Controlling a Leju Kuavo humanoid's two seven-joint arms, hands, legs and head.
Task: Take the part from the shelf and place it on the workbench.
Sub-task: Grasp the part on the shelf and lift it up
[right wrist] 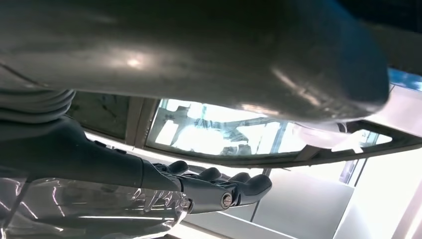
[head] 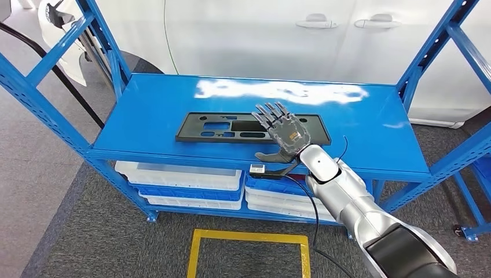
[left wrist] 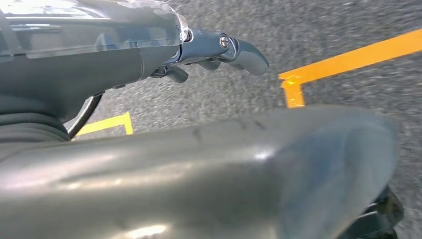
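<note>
Below, white bins point(head: 179, 175) sit shelved; right hand point(head: 282, 132) fingers released above part point(head: 231, 127).

1 black part point(head: 231, 128) on 1 blue shelf point(head: 145, 110); 4 white bins point(head: 179, 175) stacked underneath; 1 yellow floor square point(head: 249, 236); 2 car door handles point(head: 315, 23).

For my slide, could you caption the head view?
Right hand open above the black part on the blue shelf.
</note>
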